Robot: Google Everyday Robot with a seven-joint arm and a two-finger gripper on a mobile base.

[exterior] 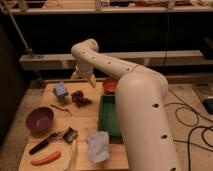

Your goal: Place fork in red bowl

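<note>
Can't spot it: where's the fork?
Camera view, left side: the fork lies on the table beside the purple bowl; the end effector hangs farther back.

The room is dim, with a dark wall (pixel 130 32) filling the upper half of the frame between a pale wooden shelf (pixel 125 8) along the top edge and a long pale ledge (pixel 50 61) across the middle. A thin metal rod (pixel 20 35) slants down through the upper left. A light wooden table (pixel 84 121) fills the lower left, and on the right the grey floor (pixel 187 95) carries looping black cables (pixel 192 119).
</note>
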